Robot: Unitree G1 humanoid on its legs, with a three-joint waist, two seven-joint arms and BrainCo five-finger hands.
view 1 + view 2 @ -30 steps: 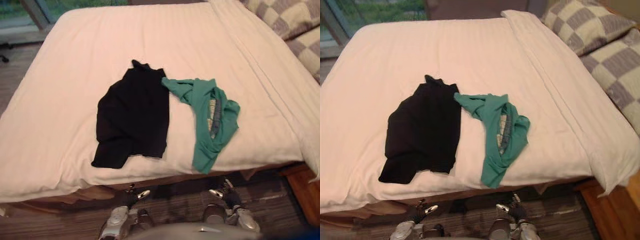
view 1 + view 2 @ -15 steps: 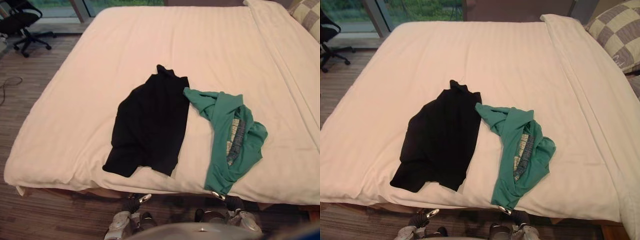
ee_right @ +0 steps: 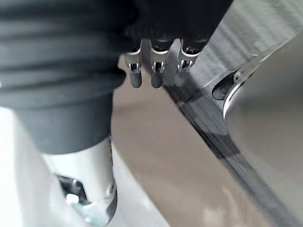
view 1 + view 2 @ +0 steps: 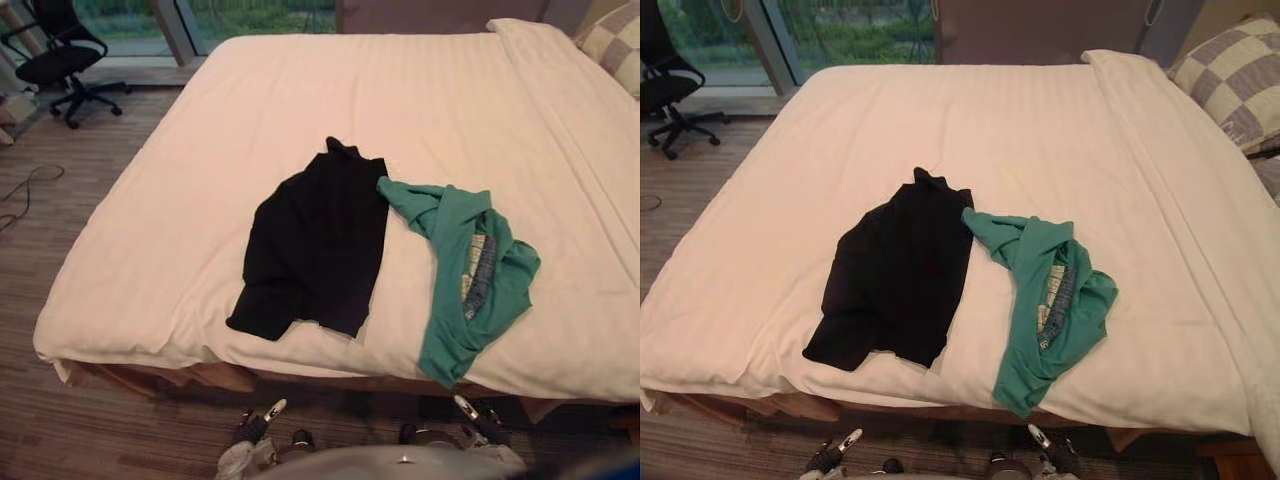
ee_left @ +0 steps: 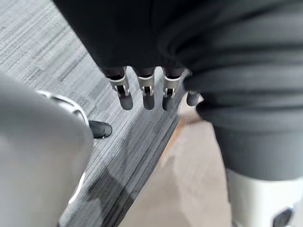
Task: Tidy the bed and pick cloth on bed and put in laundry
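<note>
L hand (image 4: 248, 432) fingers (image 5: 147, 92): straight, side by side, loose, pinching nothing, low over floor (image 5: 42, 47). R hand (image 4: 480, 420) fingers (image 3: 136, 72): same, empty. Both short of bed (image 4: 300, 90) edge. Black cloth (image 4: 315, 240) flat on bed ahead of L fingers, apart from them. Green cloth (image 4: 470, 275) crumpled ahead of R fingers, near tip at bed edge, sleeve touching black cloth. Checked pillow (image 4: 1230, 70) far beyond R fingers; office chair (image 4: 60, 60) far beyond L.
</note>
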